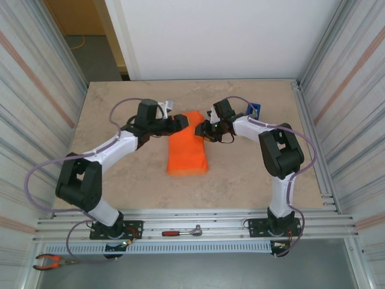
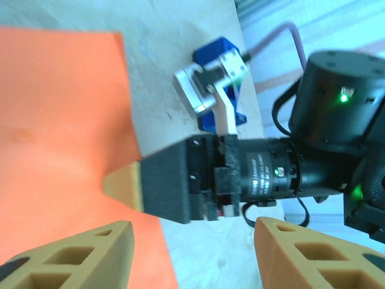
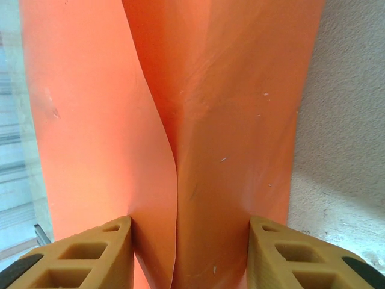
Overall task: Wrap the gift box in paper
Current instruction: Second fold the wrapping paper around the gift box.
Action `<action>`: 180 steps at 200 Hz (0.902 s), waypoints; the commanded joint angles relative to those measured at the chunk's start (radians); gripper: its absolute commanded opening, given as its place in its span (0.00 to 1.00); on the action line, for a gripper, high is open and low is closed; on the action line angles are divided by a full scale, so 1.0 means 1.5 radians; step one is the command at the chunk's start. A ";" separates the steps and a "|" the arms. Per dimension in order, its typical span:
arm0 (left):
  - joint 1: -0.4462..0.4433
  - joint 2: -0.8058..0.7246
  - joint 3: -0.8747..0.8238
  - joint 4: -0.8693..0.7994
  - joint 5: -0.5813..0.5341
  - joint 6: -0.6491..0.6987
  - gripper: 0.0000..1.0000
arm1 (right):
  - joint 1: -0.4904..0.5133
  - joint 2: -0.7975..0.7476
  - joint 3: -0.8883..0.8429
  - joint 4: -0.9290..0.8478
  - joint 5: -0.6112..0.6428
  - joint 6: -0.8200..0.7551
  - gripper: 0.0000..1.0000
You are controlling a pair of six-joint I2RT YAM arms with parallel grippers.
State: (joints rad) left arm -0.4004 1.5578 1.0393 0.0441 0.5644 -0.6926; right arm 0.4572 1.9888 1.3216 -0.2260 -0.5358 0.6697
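Where the paper lies: the orange paper is in the middle of the table, folded into a long bundle pointing away from the arms
Left gripper: at the far end of the bundle, left side; its fingers stand wide apart, one over the paper, holding nothing
Right gripper: at the same far end, right side; a raised fold of paper stands between its partly apart fingers, and I cannot tell if they squeeze it
Blue tape holder: on the table behind the right arm, apart from the paper
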 commanded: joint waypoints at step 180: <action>0.024 0.109 -0.092 0.008 -0.027 0.184 0.71 | 0.006 0.010 -0.051 -0.001 0.018 0.005 0.36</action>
State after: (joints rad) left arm -0.3294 1.6798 0.9108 0.0257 0.5182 -0.4427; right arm 0.4530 1.9820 1.2953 -0.1909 -0.5468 0.6724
